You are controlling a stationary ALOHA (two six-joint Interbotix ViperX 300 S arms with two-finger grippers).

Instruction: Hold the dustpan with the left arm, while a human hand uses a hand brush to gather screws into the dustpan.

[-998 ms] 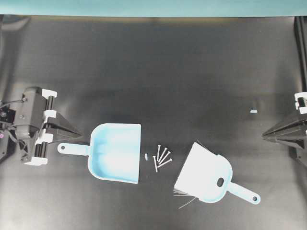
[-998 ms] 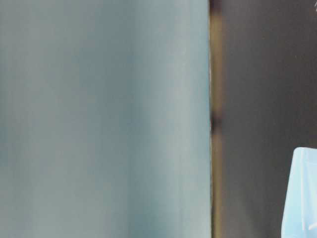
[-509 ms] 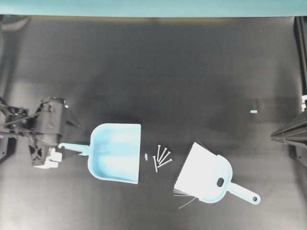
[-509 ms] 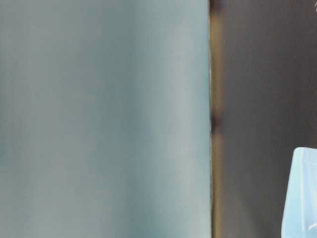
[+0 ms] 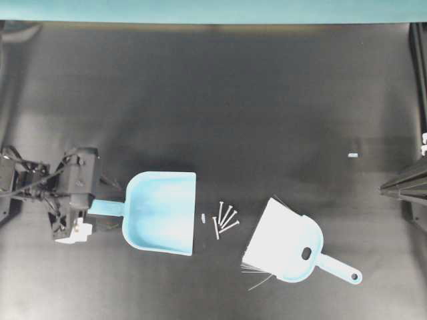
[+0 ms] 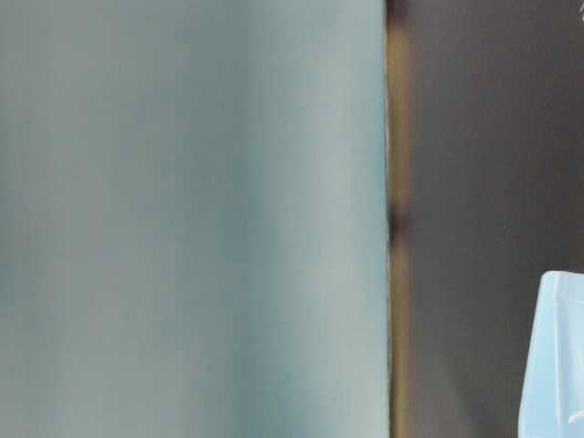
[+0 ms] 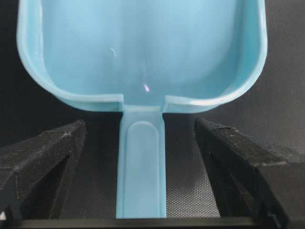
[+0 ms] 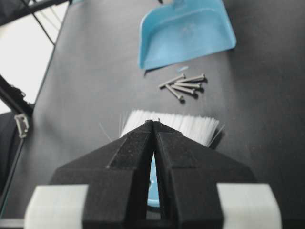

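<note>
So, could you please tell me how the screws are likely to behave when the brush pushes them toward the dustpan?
The screws are thin and round-shanked, so they will probably roll or pivot rather than slide straight. They lie loose in a small cluster, so they may scatter. The dustpan mouth faces them nearby, so a short sweep should do.

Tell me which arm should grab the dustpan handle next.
Left. Its open gripper already straddles the dustpan handle, fingers apart on each side. The right gripper is shut, far off beyond the brush.

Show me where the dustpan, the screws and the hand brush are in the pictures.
dustpan (image 5: 160, 213): overhead view, on the flat bottom of the tray.
screws (image 5: 225, 219): overhead view, on the middle of the small pile.
hand brush (image 5: 300, 257): overhead view, on the blue back near the oval hole.
</note>
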